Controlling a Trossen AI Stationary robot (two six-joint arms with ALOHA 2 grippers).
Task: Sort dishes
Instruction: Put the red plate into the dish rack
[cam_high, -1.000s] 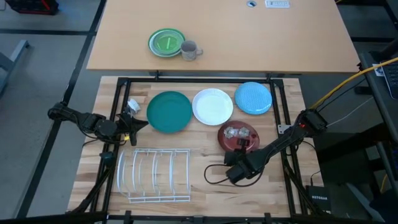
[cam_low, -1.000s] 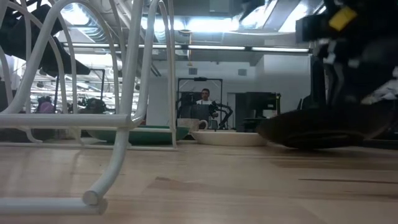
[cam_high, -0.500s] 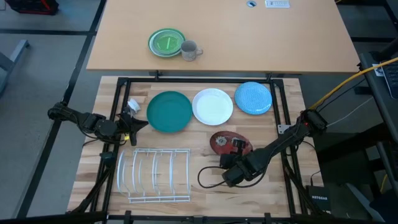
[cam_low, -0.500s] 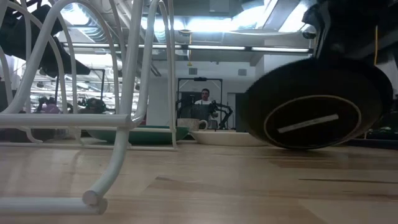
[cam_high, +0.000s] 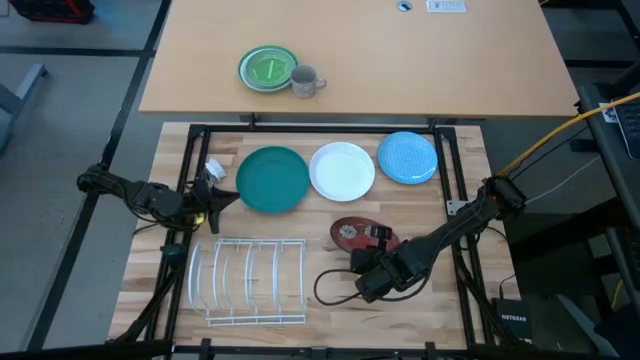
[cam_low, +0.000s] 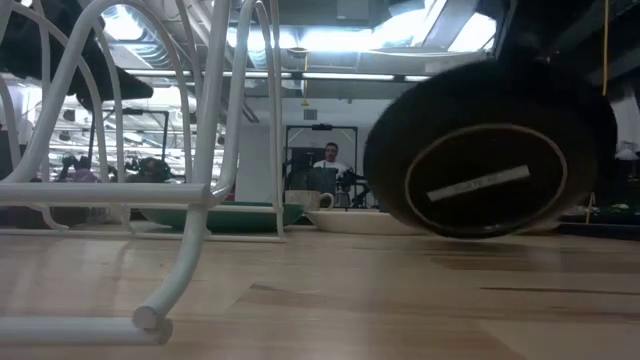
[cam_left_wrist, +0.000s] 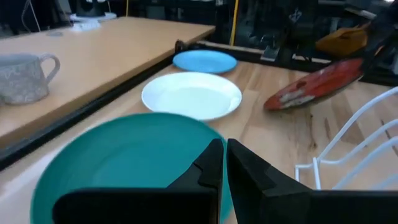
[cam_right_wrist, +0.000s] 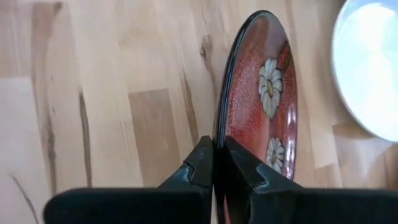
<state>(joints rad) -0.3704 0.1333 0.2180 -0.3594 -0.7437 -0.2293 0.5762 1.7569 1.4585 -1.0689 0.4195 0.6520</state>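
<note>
The dark red flowered plate (cam_high: 348, 233) is tipped up on edge in my right gripper (cam_high: 374, 240), right of the white wire rack (cam_high: 248, 280). In the low view its dark underside (cam_low: 490, 165) faces the near edge. The teal plate (cam_high: 272, 179), white plate (cam_high: 342, 171) and light blue speckled plate (cam_high: 407, 158) lie flat in a row on the far part of the board. My left gripper (cam_high: 222, 197) is shut beside the teal plate's left rim (cam_left_wrist: 93, 162), with nothing between its fingers. My right gripper (cam_right_wrist: 214, 163) pinches the dark red plate's rim (cam_right_wrist: 219, 127) between its two fingers, one on the flowered face and one on the underside. The plate stands steeply tilted, lifted clear of the board (cam_low: 480, 175).
A small green plate (cam_high: 267, 68) and a grey mug (cam_high: 306, 80) stand on the far table beyond the black frame (cam_high: 330, 127). The wire rack's slots hold nothing. Bare board lies between the rack and the red plate.
My right gripper has raised the dark red plate from lying flat to standing nearly on edge and has carried it toward the table's left and a little toward the near edge, closer to the rack. The left arm has risen slightly.
</note>
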